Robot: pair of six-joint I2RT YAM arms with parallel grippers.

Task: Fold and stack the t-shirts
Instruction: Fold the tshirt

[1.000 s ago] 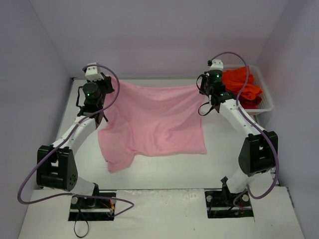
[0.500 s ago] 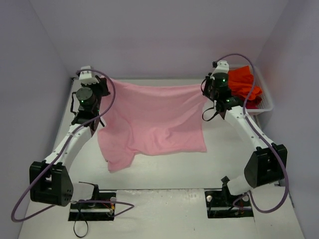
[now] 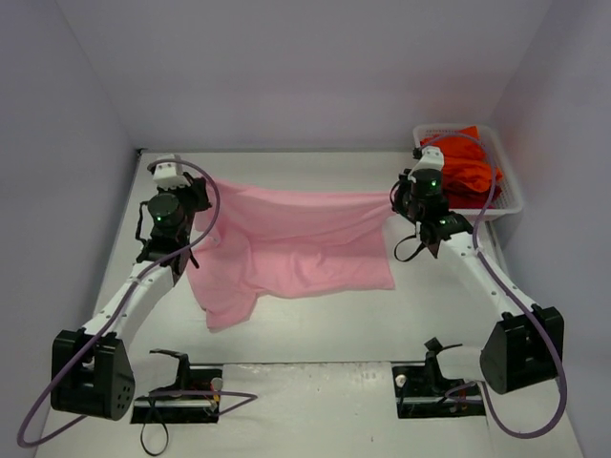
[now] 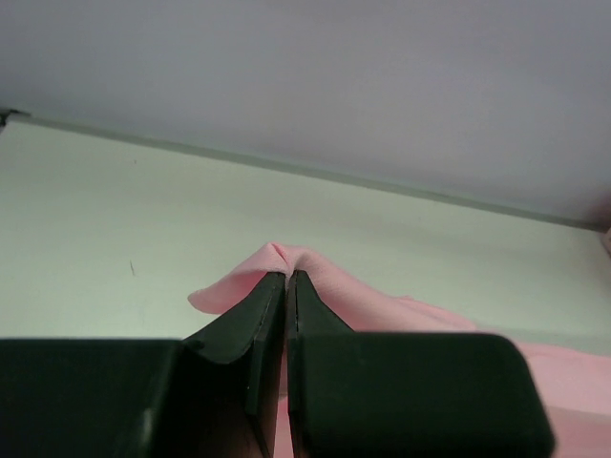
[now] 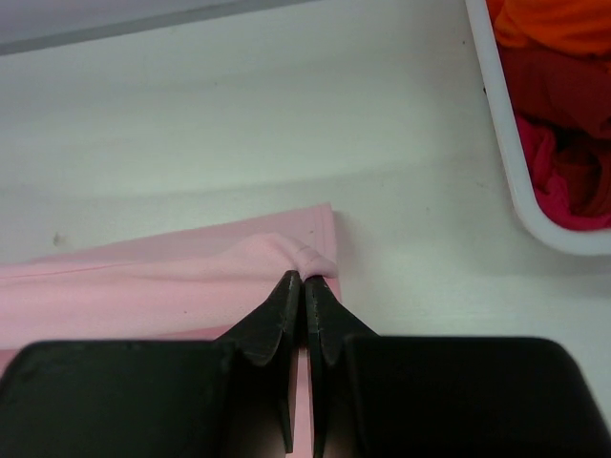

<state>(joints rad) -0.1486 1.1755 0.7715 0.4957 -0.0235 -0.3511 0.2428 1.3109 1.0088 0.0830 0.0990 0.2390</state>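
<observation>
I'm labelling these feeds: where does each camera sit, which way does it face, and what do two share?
Top external: above and behind the arms, looking down at the table; both arms show, holding the pink t-shirt between them.
Left wrist: on the left arm, facing the far wall; the left gripper shows, shut on a shirt corner.
Right wrist: on the right arm, facing down at the table; the right gripper shows, shut on another corner.
Shared: top and right wrist both show the basket of orange-red shirts.

The left arm [image 3: 129,294] and right arm [image 3: 477,272] are extended forward, spread apart. The left gripper [image 4: 286,277] and right gripper [image 5: 304,279] are clamped shut on the pink t-shirt [image 3: 296,239].
</observation>
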